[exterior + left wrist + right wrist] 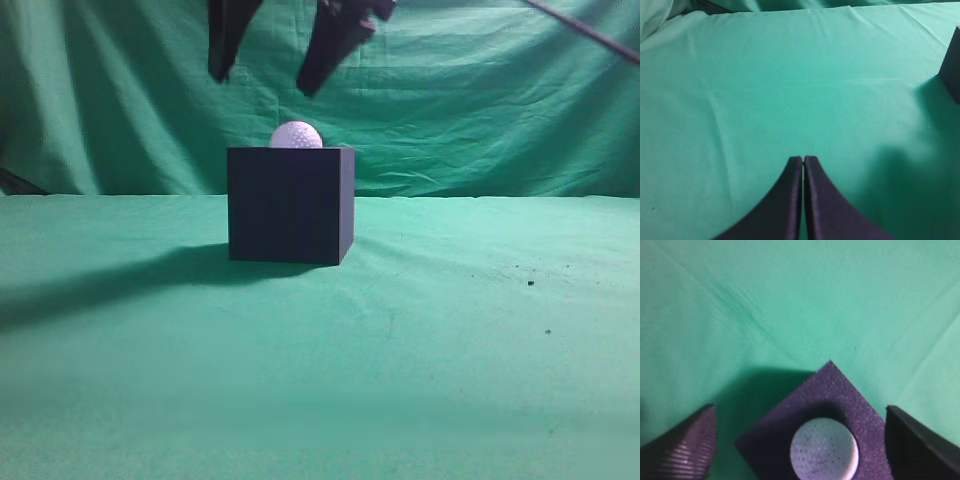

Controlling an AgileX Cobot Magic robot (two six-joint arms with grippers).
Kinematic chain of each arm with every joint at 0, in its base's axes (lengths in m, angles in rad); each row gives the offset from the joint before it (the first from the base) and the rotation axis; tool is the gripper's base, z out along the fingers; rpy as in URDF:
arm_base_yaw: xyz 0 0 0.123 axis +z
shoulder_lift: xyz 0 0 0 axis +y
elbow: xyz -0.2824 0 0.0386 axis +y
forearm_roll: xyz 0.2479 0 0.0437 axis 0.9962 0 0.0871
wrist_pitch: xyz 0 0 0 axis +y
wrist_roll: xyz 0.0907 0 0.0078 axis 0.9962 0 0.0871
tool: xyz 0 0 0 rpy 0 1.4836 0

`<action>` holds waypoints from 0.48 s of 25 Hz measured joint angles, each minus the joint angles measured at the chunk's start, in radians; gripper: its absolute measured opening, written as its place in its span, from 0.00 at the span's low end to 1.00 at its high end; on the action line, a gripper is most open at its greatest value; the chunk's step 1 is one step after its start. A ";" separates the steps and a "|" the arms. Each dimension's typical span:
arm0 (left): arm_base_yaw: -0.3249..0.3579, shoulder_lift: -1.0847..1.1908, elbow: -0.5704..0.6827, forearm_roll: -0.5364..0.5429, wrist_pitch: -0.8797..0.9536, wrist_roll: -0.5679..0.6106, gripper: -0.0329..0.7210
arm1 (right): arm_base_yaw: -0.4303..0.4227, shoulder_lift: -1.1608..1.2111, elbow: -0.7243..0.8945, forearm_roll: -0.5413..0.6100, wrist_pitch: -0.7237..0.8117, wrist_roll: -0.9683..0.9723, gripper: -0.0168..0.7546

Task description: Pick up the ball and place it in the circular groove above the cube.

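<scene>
Cloth (450, 350): we see green fabric covering the table from the near edge back, with a few dark specks on its right part in the exterior view; nothing else lies in front of the cube.
Shadow: a dark band runs across the cloth from the cube's base toward the left edge of the exterior view.
Cube (290, 205): we find it standing flat on the cloth near the middle, 2 dark faces turned toward the exterior camera; in the left wrist view only a corner (952, 65) shows at the right edge.
Ball (296, 135): white and dimpled, it sits in the round groove in the cube's top; its upper half rises above the top edge in the exterior view, and the right wrist view (824, 450) shows it nested in the dark hollow.
Right gripper (800, 445): we see its 2 fingers spread wide, 1 on each side of the cube's top, touching neither ball nor cube; in the exterior view it hangs above the ball (265, 65), clear of it.
Left gripper (803, 161): its fingertips are pressed together with nothing between them, over bare cloth, well apart from the cube.
Backdrop (480, 120): green drapery hangs behind everything.
</scene>
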 joint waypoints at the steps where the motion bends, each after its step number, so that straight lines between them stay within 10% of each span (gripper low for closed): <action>1: 0.000 0.000 0.000 0.000 0.000 0.000 0.04 | 0.000 -0.005 -0.020 0.000 0.022 -0.002 0.77; 7: 0.000 0.000 0.000 0.000 0.000 0.000 0.04 | 0.000 -0.051 -0.143 -0.026 0.232 0.032 0.70; 12: 0.000 0.000 0.000 0.000 0.000 0.000 0.04 | 0.000 -0.100 -0.160 -0.141 0.393 0.168 0.27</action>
